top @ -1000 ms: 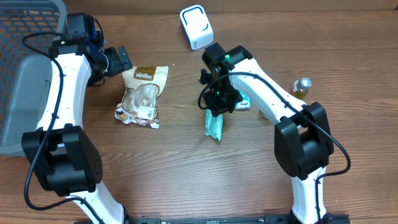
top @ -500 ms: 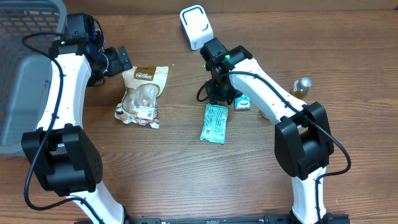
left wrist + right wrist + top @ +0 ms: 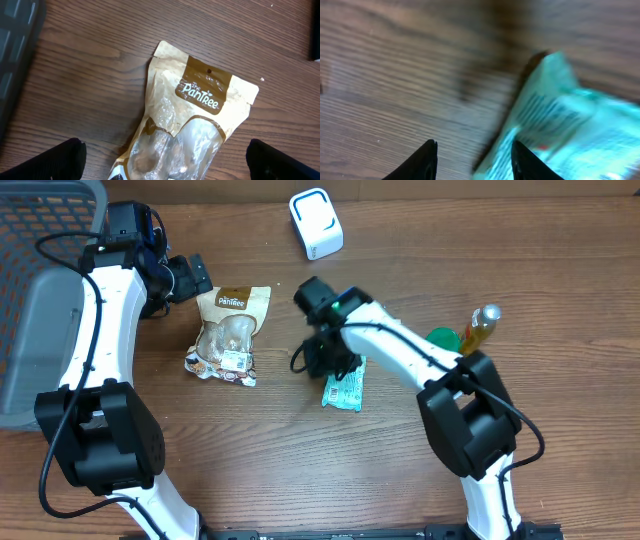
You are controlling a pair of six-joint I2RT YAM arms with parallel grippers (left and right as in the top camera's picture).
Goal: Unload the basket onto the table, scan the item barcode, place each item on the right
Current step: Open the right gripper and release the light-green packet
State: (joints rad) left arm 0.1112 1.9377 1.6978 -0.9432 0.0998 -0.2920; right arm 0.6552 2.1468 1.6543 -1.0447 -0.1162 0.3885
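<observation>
Just beside the right gripper [image 3: 472, 160], flat on the bench [image 3: 300, 460]: teal packet [image 3: 345, 385], released a moment ago, no longer held upright. Gripper spread and empty, shifted off past the packet's edge. Probably needs a fresh grasp before reaching the scanner [image 3: 316, 223]. Left gripper [image 3: 195, 277] spread wide, idle.

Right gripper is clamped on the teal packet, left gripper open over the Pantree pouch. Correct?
No. The right gripper is open, not clamped: the right wrist view shows bare table between its jaws, the teal packet lying beside them. The left gripper is open over the Pantree pouch.
</observation>
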